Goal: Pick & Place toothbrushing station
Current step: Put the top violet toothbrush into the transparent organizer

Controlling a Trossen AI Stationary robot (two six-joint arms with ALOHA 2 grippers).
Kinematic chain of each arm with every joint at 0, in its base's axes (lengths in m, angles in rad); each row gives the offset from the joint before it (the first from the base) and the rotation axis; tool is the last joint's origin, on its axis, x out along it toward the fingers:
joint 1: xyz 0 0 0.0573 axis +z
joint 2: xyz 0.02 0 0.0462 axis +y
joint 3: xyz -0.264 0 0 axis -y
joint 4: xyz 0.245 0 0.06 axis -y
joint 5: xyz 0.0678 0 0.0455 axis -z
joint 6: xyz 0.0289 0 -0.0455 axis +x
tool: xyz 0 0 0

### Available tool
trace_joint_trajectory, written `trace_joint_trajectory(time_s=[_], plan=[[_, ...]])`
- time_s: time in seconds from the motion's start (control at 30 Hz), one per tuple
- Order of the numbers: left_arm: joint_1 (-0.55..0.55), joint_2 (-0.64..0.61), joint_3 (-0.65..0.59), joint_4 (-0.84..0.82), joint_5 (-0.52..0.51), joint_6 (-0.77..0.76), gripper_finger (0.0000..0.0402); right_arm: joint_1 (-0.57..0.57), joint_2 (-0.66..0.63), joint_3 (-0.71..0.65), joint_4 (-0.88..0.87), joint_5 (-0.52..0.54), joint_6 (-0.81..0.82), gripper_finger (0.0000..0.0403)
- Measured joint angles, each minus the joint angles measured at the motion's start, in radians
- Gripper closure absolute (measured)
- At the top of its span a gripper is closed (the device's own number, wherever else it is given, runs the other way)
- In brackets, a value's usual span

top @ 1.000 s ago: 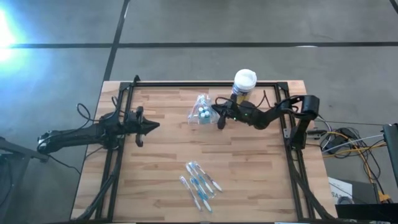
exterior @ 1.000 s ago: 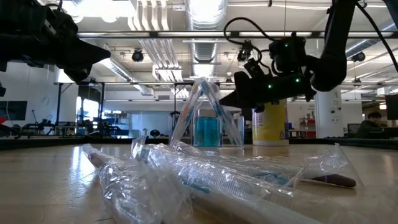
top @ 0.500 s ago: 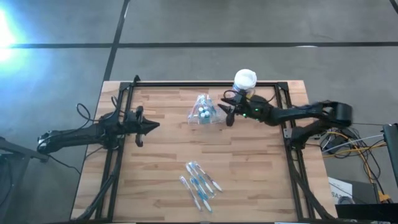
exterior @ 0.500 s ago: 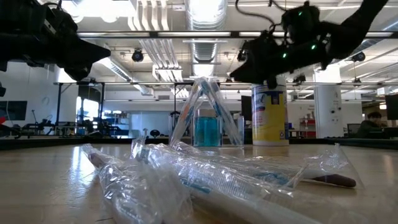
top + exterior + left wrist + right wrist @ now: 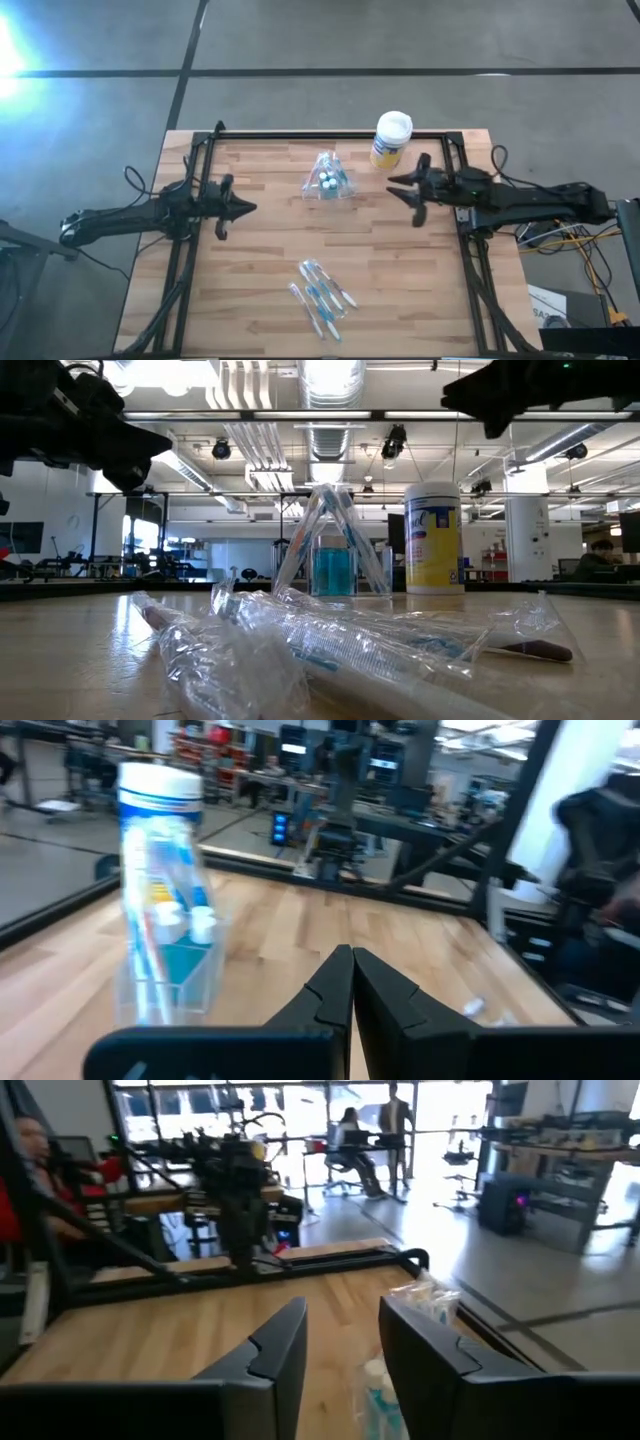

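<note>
- The toothbrushing station [image 5: 327, 178], a small see-through cup with brushes and white-capped tubes standing in it, sits upright near the far middle of the table [image 5: 260, 290], with the yellow wipes canister [image 5: 390, 140] just beside it towards the right.
- A loose heap of wrapped toothbrushes [image 5: 320, 292] lies well apart from the cup, near the front edge.
- To pick well, I judge the nearer gripper should come in level and low on the cup wall, clear of the leaning brushes, and close gently, since thin plastic may buckle or tip.
- It should steer clear of the canister on the approach.
- The right gripper [image 5: 412, 190] hovers above the table to the right of the cup, fingers parted with a moderate gap, holding nothing.
- The left gripper [image 5: 238, 207] waits at the left side, fingers pressed together and empty, touching nothing.
</note>
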Motion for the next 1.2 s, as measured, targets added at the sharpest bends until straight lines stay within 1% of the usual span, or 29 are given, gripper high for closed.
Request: trace_joint_trajectory(time_s=[0.2,0.37,0.47,0.7,1.1,1.2], plan=[[0.0,0.0,0.0,-0.004,0.02,0.0,0.0388,0.025,-0.179,-0.112,-0.018,0.002,0.0,0.0329],[0.0,0.0,0.0,-0.005,0.02,-0.016,0.0388,0.025,-0.274,-0.238,0.068,0.002,-0.007,0.0372],[0.0,0.0,0.0,-0.005,0.021,-0.017,0.0388,0.024,-0.322,-0.278,0.077,0.002,-0.014,0.0391],[0.0,0.0,0.0,-0.006,0.021,-0.04,0.0388,0.024,-0.39,-0.324,0.073,0.002,-0.023,0.0394],[0.0,0.0,0.0,-0.01,0.02,-0.043,0.0388,0.024,-0.394,-0.361,0.069,0.002,-0.018,0.0394],[0.0,0.0,0.0,-0.01,0.02,-0.014,0.0388,0.024,-0.394,-0.361,0.066,-0.001,-0.005,0.0394]])
